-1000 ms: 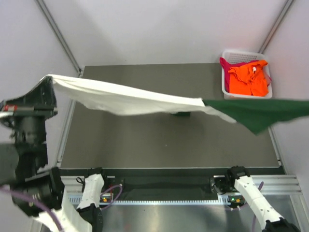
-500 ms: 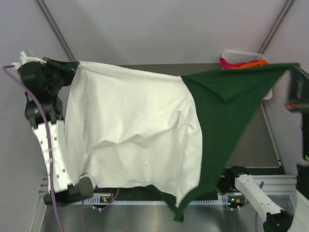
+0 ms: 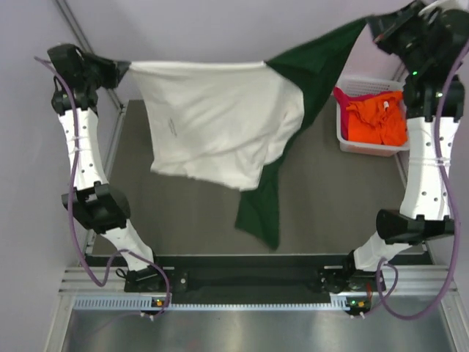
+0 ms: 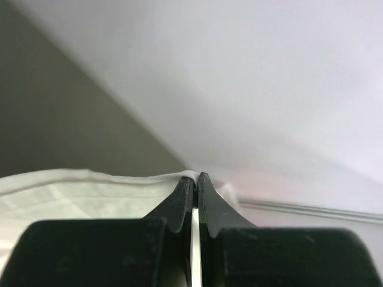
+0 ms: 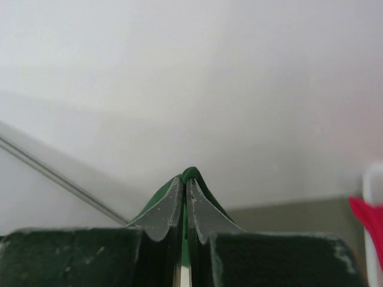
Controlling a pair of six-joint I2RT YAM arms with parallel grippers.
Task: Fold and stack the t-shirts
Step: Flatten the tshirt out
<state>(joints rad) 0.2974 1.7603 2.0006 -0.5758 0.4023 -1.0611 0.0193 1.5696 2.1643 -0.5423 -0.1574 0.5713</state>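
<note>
Seen from above, two robot arms hold one t-shirt stretched in the air over a grey tabletop. The left claw is closed on a white corner of the shirt; its wrist camera shows the fingers pressed together with a thin white cloth edge between them. The right claw is closed on a dark green corner, and its wrist camera shows green cloth pinched between the shut fingers.

The shirt's long axis runs straight from one claw to the other, across the width of the tabletop. The rest hangs below and between the claws: a white panel nearer the left claw, and a green panel nearer the right claw that trails into a long point towards the arm bases. Whether that point touches the tabletop cannot be told.

Each arm holds one end, so neither is nearer. The next move is probably to lower the shirt flat, and it turns on keeping the line between the claws taut.

Count: three t-shirts. One is held. An orange t-shirt and a magenta t-shirt lie crumpled in one white basket, below the right claw and well apart from the left. Two claws.
</note>
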